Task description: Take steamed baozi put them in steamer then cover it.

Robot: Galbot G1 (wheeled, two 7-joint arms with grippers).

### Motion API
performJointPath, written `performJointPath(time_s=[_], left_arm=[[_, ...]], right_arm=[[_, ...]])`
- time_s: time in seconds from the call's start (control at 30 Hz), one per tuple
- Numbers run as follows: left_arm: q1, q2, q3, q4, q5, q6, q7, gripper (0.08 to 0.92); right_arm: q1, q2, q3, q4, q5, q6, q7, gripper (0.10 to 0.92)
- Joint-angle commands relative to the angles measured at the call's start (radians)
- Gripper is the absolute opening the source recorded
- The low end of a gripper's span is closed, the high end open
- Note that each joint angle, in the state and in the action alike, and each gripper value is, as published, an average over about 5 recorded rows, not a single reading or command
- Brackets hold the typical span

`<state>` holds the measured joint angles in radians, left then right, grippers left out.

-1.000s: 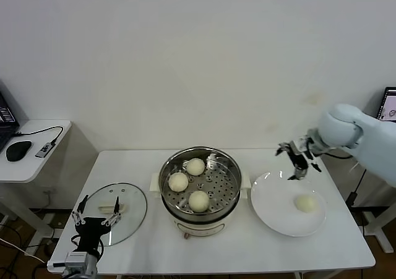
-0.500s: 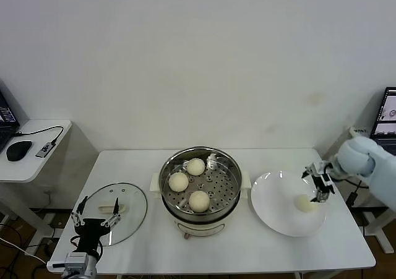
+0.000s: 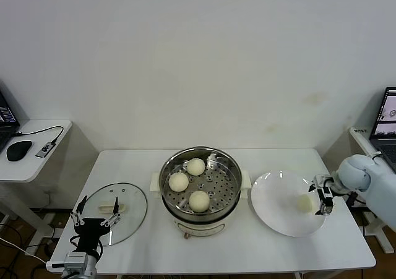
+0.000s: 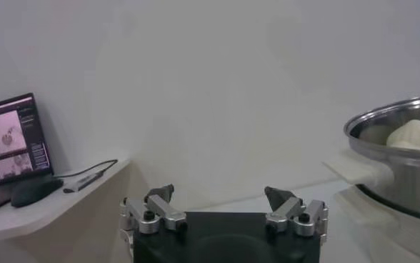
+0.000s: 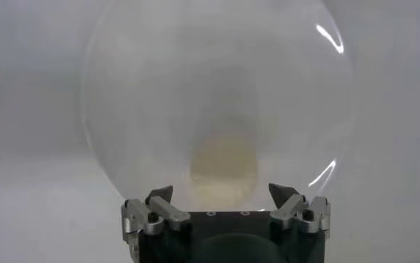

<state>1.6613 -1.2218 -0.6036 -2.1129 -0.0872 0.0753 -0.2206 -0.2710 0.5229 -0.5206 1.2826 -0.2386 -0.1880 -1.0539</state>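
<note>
In the right wrist view the last steamed baozi [image 5: 224, 163] is only a soft, pale blur on the white plate [image 5: 124, 86], and the head view cannot settle whether the fingers touch it. The left arm is cut off at the bottom edge of the head view, so only its gripper [image 3: 94, 219] shows, parked over the near rim of the cover [image 3: 130, 200] with its jaws spread wide and holding nothing. The right arm reaches in from the table's right side, bent low, its gripper [image 3: 323, 195] at the plate's right rim just beside the bun, jaws fully apart and empty, pointing almost straight down. That bun [image 3: 305, 202] sits right of centre on the plate. Three more smooth, cream-white buns [image 3: 198, 200] rest on the perforated tray of the steamer [image 3: 230, 167], which stands uncovered at the middle of the table [image 3: 260, 248]. The glass cover lies flat on the left, handle up.
</note>
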Motion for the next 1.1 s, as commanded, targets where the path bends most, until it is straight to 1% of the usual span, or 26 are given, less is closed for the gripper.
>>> performJointPath(time_s=[0.03, 0.17, 0.27, 0.47, 0.67, 0.73, 0.9, 1.1], left_arm=[[-0.001, 0.001, 0.000, 0.000, 0.001, 0.001, 0.000, 0.823], [-0.001, 0.002, -0.002, 0.001, 0.002, 0.001, 0.000, 0.823], [-0.001, 0.000, -0.001, 0.000, 0.002, 0.001, 0.001, 0.823], [-0.001, -0.003, 0.001, 0.000, 0.004, 0.001, 0.000, 0.823], [-0.002, -0.003, 0.003, -0.003, 0.006, 0.001, 0.000, 0.823], [-0.004, -0.002, 0.004, -0.003, 0.008, 0.003, 0.000, 0.823], [-0.010, -0.001, 0.006, -0.008, 0.009, 0.009, -0.001, 0.823], [-0.008, -0.005, 0.010, -0.015, 0.010, 0.007, -0.001, 0.823]], right_arm=[[-0.053, 0.042, 0.047, -0.060, -0.019, 0.001, 0.014, 0.823], [-0.049, 0.065, 0.046, -0.071, -0.020, -0.005, 0.020, 0.813], [-0.044, 0.073, 0.042, -0.073, -0.019, -0.013, 0.020, 0.788], [-0.031, 0.072, 0.034, -0.072, -0.019, -0.021, 0.016, 0.719], [-0.003, 0.061, 0.013, -0.052, -0.007, -0.027, 0.003, 0.629], [0.027, 0.048, -0.010, -0.031, 0.011, -0.035, -0.003, 0.606], [0.158, -0.006, -0.112, 0.026, 0.075, -0.049, -0.020, 0.577], [0.378, -0.065, -0.242, 0.101, 0.197, -0.079, -0.033, 0.556]])
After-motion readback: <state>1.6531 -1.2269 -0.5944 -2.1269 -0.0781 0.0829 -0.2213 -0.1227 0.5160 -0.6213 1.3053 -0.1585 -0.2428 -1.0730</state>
